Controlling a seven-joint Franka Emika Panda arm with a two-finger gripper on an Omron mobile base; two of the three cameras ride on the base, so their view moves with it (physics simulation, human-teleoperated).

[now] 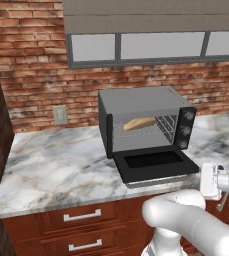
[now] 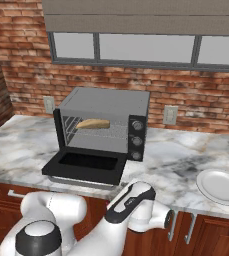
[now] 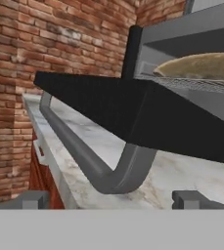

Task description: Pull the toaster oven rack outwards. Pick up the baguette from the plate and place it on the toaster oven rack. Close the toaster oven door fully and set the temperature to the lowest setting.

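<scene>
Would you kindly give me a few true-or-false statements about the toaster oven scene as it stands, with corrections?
1. The toaster oven door is folded down open. True.
2. The baguette lies on the white plate. False: it lies on the toaster oven rack inside the toaster oven; nothing lies on the plate.
3. The end effector is shut on the door handle. False: its fingers stand wide apart, low in front of the handle, holding nothing.
4. Three knobs run down the oven front's right side. True.
5. The oven stands on a wooden table. False: it stands on a marble counter.
</scene>
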